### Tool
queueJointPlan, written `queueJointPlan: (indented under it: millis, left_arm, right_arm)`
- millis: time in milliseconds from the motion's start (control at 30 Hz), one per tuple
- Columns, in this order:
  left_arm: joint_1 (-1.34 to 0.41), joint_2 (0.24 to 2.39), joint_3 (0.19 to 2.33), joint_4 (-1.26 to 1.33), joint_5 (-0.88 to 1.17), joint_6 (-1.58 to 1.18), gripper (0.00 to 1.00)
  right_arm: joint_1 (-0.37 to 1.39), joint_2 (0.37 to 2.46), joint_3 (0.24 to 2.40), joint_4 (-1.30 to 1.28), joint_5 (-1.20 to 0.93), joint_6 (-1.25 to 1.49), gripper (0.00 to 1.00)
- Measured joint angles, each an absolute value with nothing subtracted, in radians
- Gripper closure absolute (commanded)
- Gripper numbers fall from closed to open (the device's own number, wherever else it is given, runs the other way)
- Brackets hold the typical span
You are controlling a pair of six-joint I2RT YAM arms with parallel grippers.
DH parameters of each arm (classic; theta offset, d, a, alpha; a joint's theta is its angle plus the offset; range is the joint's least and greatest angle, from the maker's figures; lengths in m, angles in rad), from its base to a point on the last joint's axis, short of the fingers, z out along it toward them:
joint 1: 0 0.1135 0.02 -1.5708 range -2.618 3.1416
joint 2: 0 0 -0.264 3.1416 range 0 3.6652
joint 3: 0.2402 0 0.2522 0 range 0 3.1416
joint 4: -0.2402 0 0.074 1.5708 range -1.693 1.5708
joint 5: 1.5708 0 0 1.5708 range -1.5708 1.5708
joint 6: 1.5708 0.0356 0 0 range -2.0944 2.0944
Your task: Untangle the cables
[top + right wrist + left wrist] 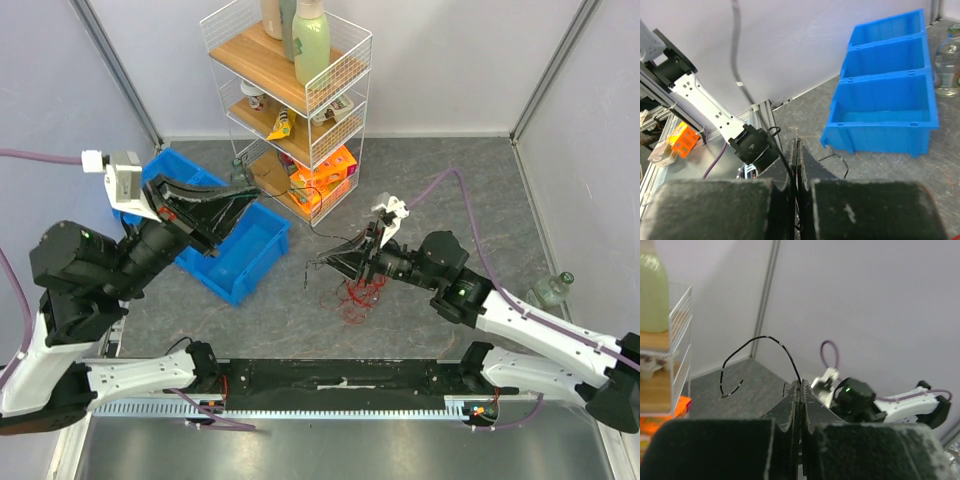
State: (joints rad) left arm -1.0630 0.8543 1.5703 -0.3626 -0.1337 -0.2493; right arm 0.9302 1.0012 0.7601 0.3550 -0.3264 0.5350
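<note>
The cables are thin red and black wires. The red tangle (356, 296) lies on the grey table just below my right gripper (326, 262). In the right wrist view the right gripper (797, 143) is shut on a black wire (785, 161) that runs down between its jaws. My left gripper (249, 192) is raised over the blue bin, apart from the tangle. The left wrist view shows the left gripper (800, 383) shut on another black wire (765, 337), whose free end arcs up from the fingertips and curls down to the left.
A blue three-part bin (240, 255) (880, 115) sits left of the tangle. A white wire shelf rack (300, 100) with bottles and packets stands at the back. A glass bottle (551, 290) (947, 65) stands at the right wall. Grey walls close in the table.
</note>
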Motion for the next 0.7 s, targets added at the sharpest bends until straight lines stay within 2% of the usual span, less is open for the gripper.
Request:
queueJointPlan:
  millis: [167,267,400,533,700]
  left_arm:
    - [-1.063,0.728,1.327,-0.363,-0.279,-0.264,0.98]
    - [-1.063,0.723,1.184,-0.381,-0.293,-0.295,0.98]
    - [-1.063,0.741,0.997,-0.412,-0.195,-0.324,0.98]
    - [-1.063,0.644,0.779,-0.352,-0.005,-0.339,0.98]
    - [-1.063,0.606,0.728,-0.214,0.159,-0.350,0.98]
  right_arm:
    - [0.930,0.923,0.764,0.279,-0.299,0.524,1.00]
    - [0.930,0.913,0.783,0.236,-0.308,0.518,1.00]
    - [0.930,0.897,0.804,0.136,-0.309,0.491,1.00]
    - [0.930,0.868,0.806,0.055,-0.313,0.476,1.00]
    - [0.931,0.870,0.809,0.025,-0.358,0.495,1.00]
